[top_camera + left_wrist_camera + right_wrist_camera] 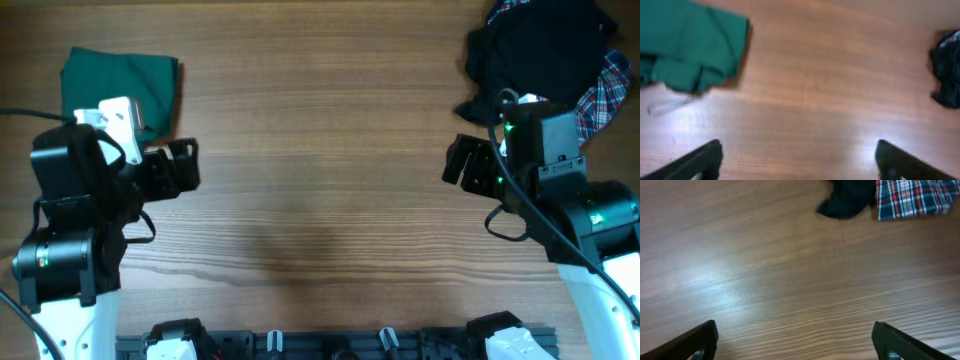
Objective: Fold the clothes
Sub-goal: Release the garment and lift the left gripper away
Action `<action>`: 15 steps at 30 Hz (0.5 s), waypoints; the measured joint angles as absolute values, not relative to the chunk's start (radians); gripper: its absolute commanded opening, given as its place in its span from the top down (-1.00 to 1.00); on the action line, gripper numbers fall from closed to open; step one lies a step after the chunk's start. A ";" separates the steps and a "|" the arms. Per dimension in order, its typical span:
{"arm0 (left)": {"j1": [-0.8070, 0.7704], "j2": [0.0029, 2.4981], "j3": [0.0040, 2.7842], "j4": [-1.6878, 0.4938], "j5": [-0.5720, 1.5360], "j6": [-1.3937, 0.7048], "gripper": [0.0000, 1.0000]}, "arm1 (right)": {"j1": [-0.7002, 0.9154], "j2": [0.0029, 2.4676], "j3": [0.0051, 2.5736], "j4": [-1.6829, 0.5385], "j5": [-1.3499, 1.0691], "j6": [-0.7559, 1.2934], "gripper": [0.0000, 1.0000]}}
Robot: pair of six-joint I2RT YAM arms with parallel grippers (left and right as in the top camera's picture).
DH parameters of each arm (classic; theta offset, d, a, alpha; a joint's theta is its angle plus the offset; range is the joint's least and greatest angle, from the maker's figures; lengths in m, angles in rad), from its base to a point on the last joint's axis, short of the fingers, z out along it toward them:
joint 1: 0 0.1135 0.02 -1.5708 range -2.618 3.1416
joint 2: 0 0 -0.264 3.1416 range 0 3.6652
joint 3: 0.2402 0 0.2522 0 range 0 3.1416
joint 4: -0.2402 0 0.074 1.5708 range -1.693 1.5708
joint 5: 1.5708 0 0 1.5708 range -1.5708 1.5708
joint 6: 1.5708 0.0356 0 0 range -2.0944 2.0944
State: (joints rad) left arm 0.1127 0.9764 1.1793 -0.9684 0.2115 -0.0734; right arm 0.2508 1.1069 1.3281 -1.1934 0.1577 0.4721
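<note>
The dark green garment (120,80) lies folded at the table's far left corner; in the left wrist view (687,45) it sits at the upper left, with a pale cord (667,106) lying beside it. My left gripper (178,168) is open and empty over bare wood, to the right of the garment; its fingers show wide apart in its wrist view (799,160). My right gripper (463,165) is open and empty over bare wood (792,340), below the pile at the far right.
A black garment (535,50) and a red-blue-white plaid garment (605,90) lie heaped at the far right corner; both show in the right wrist view, black (847,200) and plaid (915,197). A wooden table (320,150) lies between the arms.
</note>
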 measured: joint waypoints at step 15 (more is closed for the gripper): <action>0.113 0.991 1.176 -0.997 0.183 -0.073 -1.00 | 0.251 1.218 1.328 -1.192 0.158 0.494 -0.99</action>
